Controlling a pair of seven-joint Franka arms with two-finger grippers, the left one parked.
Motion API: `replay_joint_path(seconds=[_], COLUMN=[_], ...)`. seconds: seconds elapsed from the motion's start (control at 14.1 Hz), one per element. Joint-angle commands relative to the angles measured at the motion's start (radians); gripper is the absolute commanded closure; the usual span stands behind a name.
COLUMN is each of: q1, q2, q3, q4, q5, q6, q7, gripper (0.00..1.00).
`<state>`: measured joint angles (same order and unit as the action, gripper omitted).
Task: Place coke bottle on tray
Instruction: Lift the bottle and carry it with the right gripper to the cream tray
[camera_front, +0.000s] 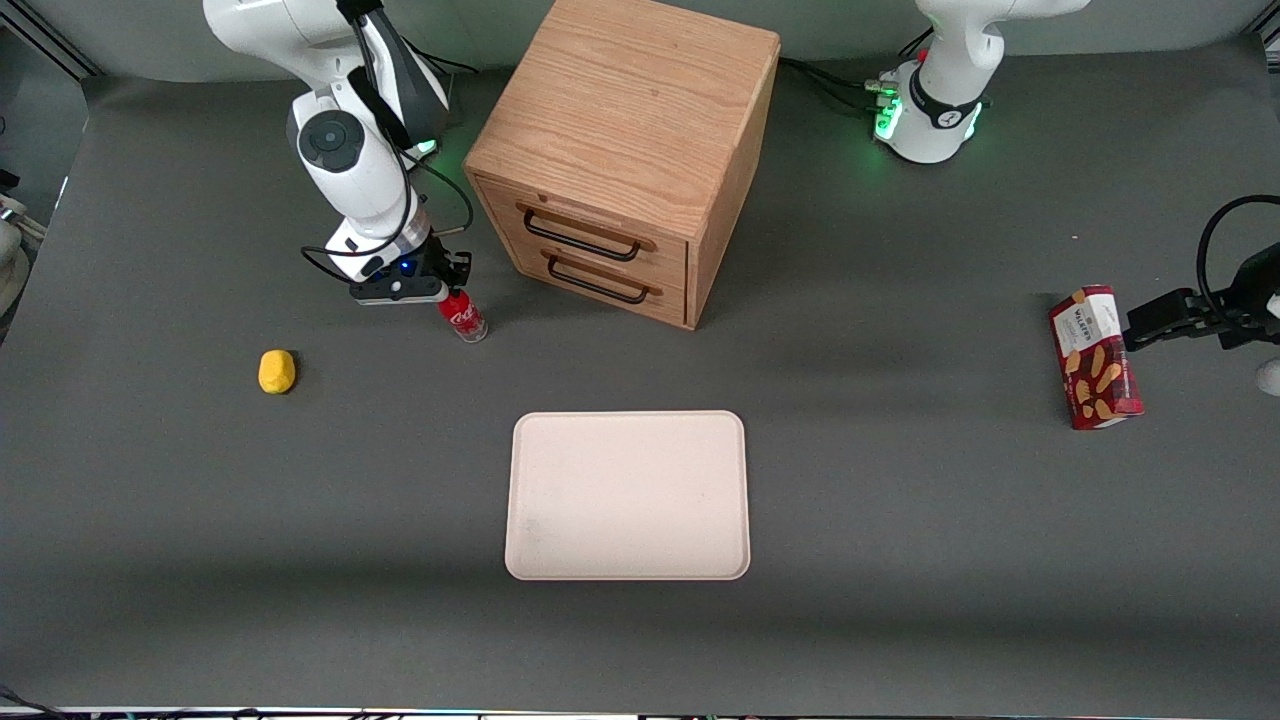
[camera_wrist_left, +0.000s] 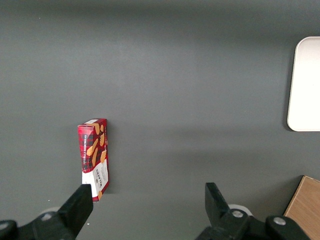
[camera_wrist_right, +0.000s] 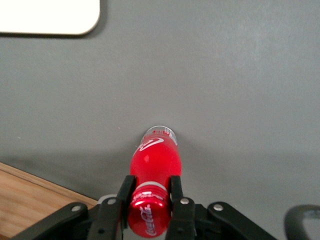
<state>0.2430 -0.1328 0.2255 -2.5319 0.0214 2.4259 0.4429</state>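
- So, you have the grasp and little more: the gripper (camera_wrist_right: 149, 200) is clamped on the neck of the coke bottle (camera_wrist_right: 154, 167), one finger on each side just under the red cap.
- The coke bottle hangs directly below the gripper, near the front of the wooden drawer cabinet (camera_front: 625, 150); from the front view you cannot tell whether its clear base rests on the counter (camera_front: 900, 560) or has just come off it.
- What is left is the whole carry: the tray (camera_front: 628, 495) lies bare, well apart from the gripper and nearer the front camera than it, with nothing on the counter between them.
- The bottle's long axis runs from cap to base, close to upright but tilted: the cap sits up in the gripper and the base swings out toward the tray.
- My judgement: expect that tilt to matter at set-down, since a slim bottle landing on one edge of its base could tip.
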Motion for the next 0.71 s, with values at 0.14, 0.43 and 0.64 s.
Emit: replay_joint_path(seconds=[0.14,0.43,0.64], q1=[-0.008,-0.028,-0.042], q2=[0.044,0.175,0.301], q3=[-0.011,-0.014,-0.015], q4=[0.258,0.601,0.879], q5=[0.002,-0.003,-0.026], q6=[-0.252,-0.515,-0.687], q7=[-0.004,-0.006,-0.047], gripper=[1.0,1.0,1.0])
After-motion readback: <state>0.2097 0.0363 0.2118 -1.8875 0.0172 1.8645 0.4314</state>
